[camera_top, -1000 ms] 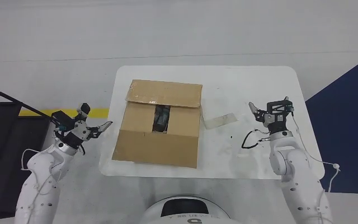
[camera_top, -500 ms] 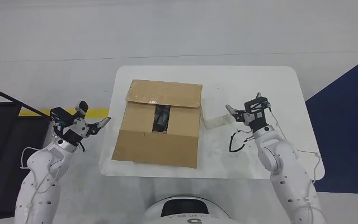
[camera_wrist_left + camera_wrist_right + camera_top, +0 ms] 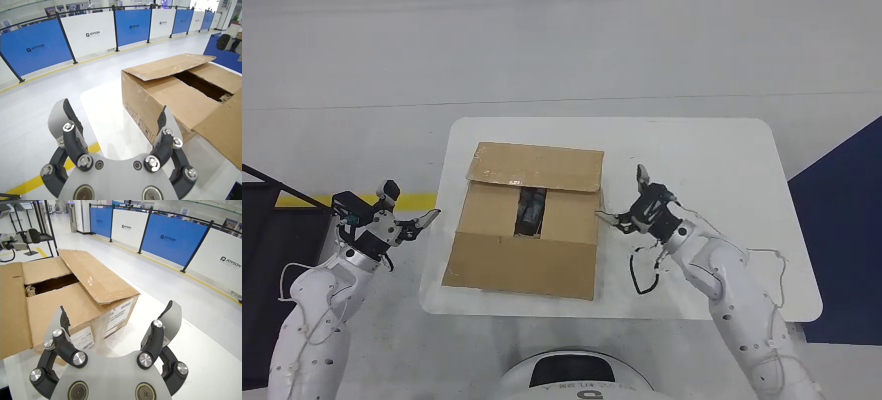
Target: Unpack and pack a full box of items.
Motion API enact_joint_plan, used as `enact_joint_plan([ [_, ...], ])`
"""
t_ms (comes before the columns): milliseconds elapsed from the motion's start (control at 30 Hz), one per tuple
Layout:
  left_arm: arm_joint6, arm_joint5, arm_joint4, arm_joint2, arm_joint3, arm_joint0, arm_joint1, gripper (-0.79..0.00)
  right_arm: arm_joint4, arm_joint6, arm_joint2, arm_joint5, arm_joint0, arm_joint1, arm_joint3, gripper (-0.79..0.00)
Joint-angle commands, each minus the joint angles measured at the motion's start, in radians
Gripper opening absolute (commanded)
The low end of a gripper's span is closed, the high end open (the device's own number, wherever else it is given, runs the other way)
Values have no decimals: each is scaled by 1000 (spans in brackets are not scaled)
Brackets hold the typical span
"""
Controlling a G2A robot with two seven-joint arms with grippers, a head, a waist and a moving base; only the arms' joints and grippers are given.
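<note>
cardboard box [image 3: 530, 262] between left jaws and right jaws, both spread, right nearer

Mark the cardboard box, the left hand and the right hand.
cardboard box [image 3: 527, 262]: top view, on its closed near flap.
left hand [image 3: 414, 203]: top view, midway between its open fingertips.
right hand [image 3: 620, 192]: top view, midway between its open fingertips.

The cardboard box [image 3: 527, 255] hides nearly all its contents under its flaps [image 3: 538, 168]; a dark item [image 3: 532, 210] in the gap is too small to identify. In both wrist views the gap reads black and the box is cut off by an edge.
</note>
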Motion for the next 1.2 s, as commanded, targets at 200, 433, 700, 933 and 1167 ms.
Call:
enact_joint_plan([
  [200, 0, 0, 0, 0, 0, 0, 0, 0, -57, 54, -71, 95, 72, -13, 59, 0],
  [433, 0, 0, 0, 0, 0, 0, 0, 0, -155, 154, -83, 250, 65, -18, 17, 0],
  [700, 0, 0, 0, 0, 0, 0, 0, 0, -242, 271, -141, 445, 91, -38, -39, 0],
  [933, 0, 0, 0, 0, 0, 0, 0, 0, -276, 333, -173, 611, 194, -64, -48, 0],
  [1167, 0, 0, 0, 0, 0, 0, 0, 0, -203, 457, -272, 802, 444, -126, 204, 0],
])
